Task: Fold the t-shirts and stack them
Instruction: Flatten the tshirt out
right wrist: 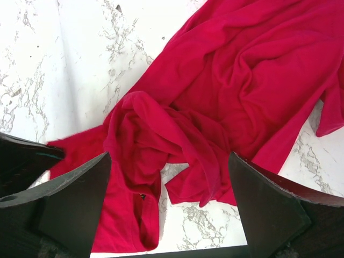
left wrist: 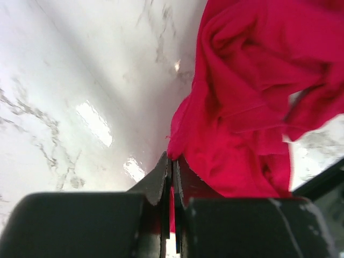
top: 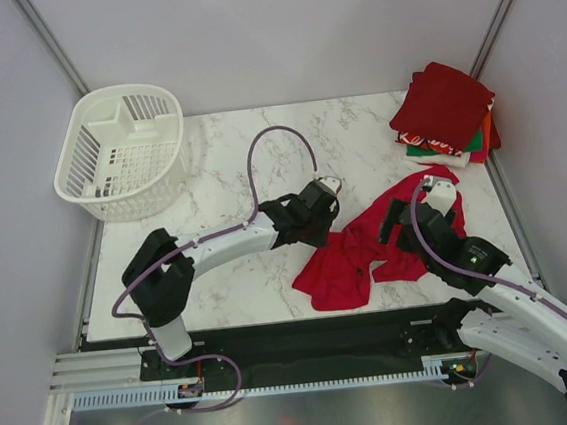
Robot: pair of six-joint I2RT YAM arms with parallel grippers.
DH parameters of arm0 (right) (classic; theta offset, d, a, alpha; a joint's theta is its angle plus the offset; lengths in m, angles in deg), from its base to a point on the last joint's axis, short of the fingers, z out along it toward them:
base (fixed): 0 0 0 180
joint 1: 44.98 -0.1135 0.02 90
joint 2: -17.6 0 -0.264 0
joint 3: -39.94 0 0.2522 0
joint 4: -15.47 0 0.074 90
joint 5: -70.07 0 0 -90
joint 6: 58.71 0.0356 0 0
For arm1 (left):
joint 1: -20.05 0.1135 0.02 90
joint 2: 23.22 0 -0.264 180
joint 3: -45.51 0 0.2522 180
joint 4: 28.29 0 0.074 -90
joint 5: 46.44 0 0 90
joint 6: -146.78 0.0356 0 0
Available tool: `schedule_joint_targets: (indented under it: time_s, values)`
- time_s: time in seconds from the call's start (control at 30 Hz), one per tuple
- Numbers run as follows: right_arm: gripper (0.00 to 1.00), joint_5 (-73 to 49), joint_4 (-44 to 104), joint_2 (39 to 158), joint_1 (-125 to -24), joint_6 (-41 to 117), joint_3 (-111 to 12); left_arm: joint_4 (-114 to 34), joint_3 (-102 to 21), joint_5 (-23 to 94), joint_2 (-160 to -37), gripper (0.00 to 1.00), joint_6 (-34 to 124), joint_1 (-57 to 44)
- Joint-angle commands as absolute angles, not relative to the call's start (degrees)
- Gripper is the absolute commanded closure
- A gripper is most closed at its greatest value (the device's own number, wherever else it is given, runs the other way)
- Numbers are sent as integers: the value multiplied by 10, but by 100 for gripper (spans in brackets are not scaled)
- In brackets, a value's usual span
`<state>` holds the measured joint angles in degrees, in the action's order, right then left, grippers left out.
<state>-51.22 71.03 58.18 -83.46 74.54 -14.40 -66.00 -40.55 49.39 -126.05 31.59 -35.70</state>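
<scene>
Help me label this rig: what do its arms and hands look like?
The left arm and right arm have white links with black joints. A purple-grey cable runs along each. The left hand and right hand are black, each with two flat tapered fingers.

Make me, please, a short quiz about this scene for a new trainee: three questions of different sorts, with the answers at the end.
1. True or false: the left gripper is shut on an edge of the bright red t-shirt.
2. Choose one. The right gripper is: A) shut on the shirt; B) open over the shirt; C) holding a second shirt.
3. Fill in the gap: the folded stack at the far right has a ____ shirt on top.

Key: 1 true; 2 B; 3 dark red.
</scene>
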Motion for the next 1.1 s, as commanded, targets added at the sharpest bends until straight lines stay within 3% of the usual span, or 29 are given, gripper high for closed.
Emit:
schedule_joint_targets:
  time_s: [0.0, 0.27, 0.3, 0.63, 0.8, 0.97, 1.07]
  values:
    - [2, -509, 690, 590, -836, 734, -150, -654, -473, 525, -1144, 98, 344, -359]
    - [2, -459, 608, 664, -835, 732, -126, -654, -453, 525, -1067, 98, 344, -355]
    - [2, -459, 585, 678, -836, 730, -113, -738, -438, 669, -1068, 98, 414, -355]
    - [2, -478, 495, 791, -836, 710, -101, -761, -373, 700, -1029, 98, 404, -322]
    - [3, -408, 446, 885, -836, 730, -78, -771, -343, 685, -1005, 98, 402, -287]
    - [7, -320, 401, 891, -844, 764, -50, -771, -326, 680, -997, 98, 406, -254]
    - [11, -263, 356, 893, -901, 791, -37, -773, -331, 674, -1001, 98, 412, -235]
